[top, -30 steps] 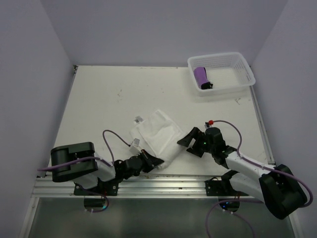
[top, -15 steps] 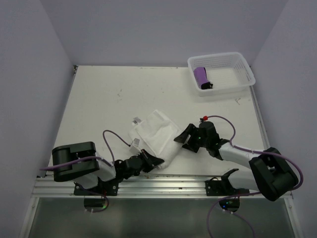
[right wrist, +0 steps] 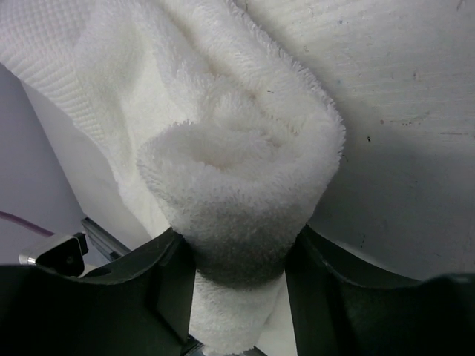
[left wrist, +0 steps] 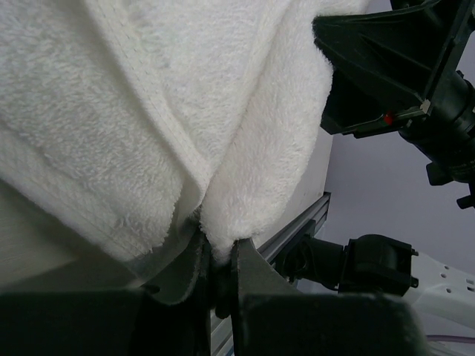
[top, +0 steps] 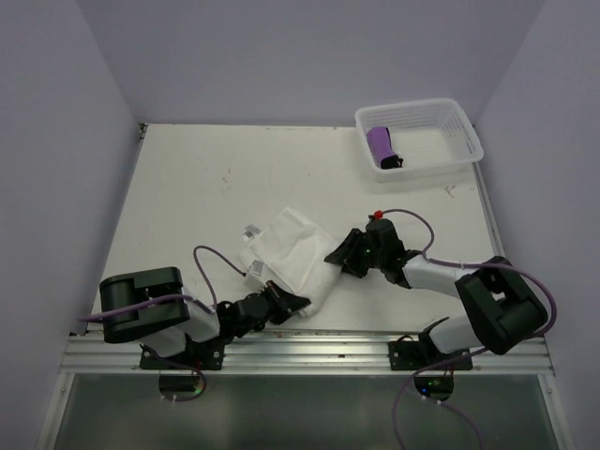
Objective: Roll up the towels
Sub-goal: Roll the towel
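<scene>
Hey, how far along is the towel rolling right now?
Done: the purple towel lies rolled up in the basket. In hand: the white towel is partly rolled, with the left jaws pinching its near edge and the right jaws clamped around its rolled end. Left: rolling up the flat part that lies spread on the table.

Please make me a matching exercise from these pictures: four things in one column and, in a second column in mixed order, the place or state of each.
Things:
1. purple towel
2. white towel
3. basket
4. left gripper

Places or states:
A. at the far right corner of the table
B. jaws shut on the white towel's near edge
C. rolled up, inside the basket
D. lying on the table, one end rolled

Pairs: 1-C, 2-D, 3-A, 4-B
</scene>
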Available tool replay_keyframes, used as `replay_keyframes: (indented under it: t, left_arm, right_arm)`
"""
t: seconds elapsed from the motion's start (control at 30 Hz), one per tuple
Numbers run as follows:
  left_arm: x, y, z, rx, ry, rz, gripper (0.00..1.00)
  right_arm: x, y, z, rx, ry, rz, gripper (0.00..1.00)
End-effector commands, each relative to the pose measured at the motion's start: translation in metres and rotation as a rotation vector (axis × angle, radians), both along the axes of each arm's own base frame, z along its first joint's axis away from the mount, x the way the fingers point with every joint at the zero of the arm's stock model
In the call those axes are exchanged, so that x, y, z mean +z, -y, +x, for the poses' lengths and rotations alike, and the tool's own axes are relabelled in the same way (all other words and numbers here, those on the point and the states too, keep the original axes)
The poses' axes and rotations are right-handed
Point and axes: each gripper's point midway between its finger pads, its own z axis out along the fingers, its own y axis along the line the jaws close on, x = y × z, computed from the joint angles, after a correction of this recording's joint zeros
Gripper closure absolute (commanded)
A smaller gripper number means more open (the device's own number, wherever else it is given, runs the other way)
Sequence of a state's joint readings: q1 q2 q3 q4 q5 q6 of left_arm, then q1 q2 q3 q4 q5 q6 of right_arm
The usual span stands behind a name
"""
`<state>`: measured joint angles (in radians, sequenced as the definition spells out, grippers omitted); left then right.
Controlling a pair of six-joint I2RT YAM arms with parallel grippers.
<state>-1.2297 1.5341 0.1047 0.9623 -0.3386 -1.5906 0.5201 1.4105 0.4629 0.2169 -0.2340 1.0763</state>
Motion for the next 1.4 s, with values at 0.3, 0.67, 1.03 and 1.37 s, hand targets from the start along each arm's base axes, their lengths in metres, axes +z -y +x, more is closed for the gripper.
replay_keyframes:
  t: [0.3,0.67,1.03,1.37]
  left_arm:
    - [-0.082,-0.065,-0.027,-0.08,-0.08,0.427,1.0]
    - [-0.071,-0.063,-0.027,-0.097,-0.053,0.411,0.66]
    - [-0.027,-0.052,-0.012,-0.072,0.076,0.432,0.48]
    - [0.059,-0.031,0.027,-0.121,0.472,0.774,0.29]
  right_arm:
    - [-0.001,0.029,0.047,-0.094,0.01,-0.277,0.83]
    - [-0.006,0.031,0.062,-0.038,-0.037,-0.408,1.0]
    - [-0.007,0.034,0.062,0.003,-0.075,-0.467,1.0]
    - [-0.002,0.035,0.061,0.042,-0.1,-0.5,1.0]
